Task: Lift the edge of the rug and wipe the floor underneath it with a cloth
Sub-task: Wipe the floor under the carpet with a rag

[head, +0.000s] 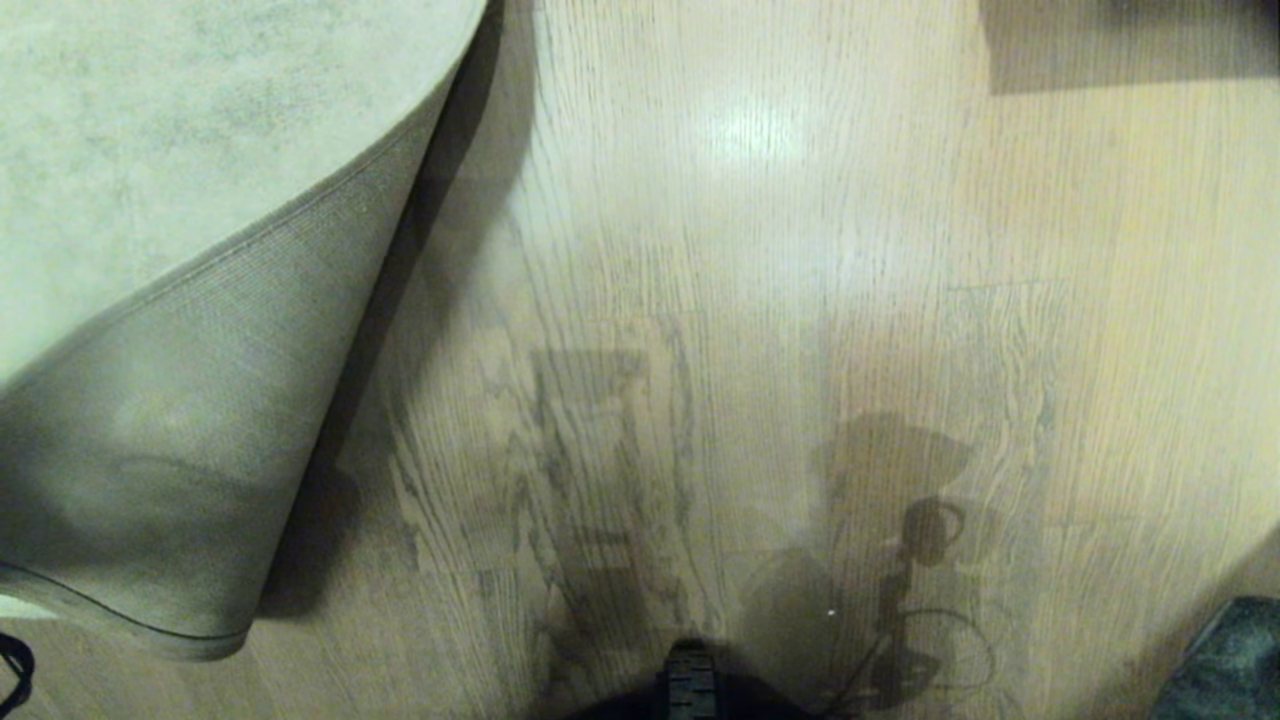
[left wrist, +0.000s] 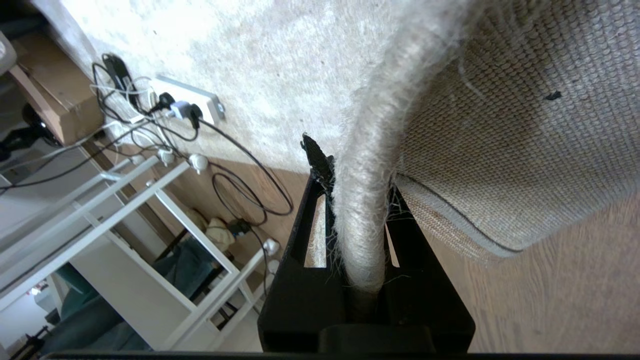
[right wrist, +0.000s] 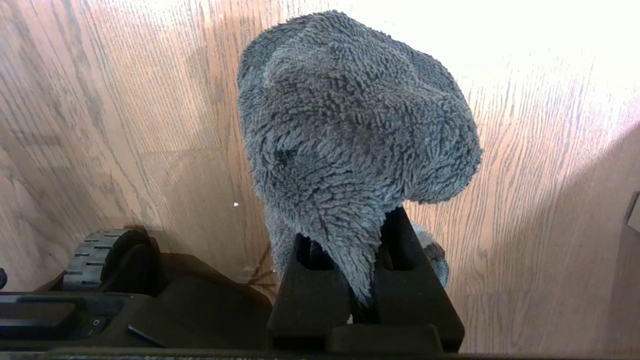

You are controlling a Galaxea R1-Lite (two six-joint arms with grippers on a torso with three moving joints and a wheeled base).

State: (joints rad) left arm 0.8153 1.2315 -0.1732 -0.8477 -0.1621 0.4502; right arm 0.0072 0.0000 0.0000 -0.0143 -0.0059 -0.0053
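Only the wrist views show the grips: left gripper (left wrist: pixel 357 200) pinching the rug edge (left wrist: pixel 362 210) folded off the floor (head: pixel 760 300), right gripper (right wrist: pixel 350 255) pinching the cloth (right wrist: pixel 350 130).

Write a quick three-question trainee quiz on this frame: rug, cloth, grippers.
1. True or false: the left gripper is shut on the rug edge, which is lifted so its woven backing faces the head camera.
2. What does the right gripper hold? A) a pink garment B) the dark grey cloth C) nothing
3. Fill in: in the head view, the bare floor is ____ the folded-back rug, to the robot's right.

Key
1. True. The fingers pinch the pile edge, and the grey-brown backing shows.
2. B. The fluffy cloth is clamped between the fingers, above the wood planks.
3. Beside. The cloth is not yet on the floor there.
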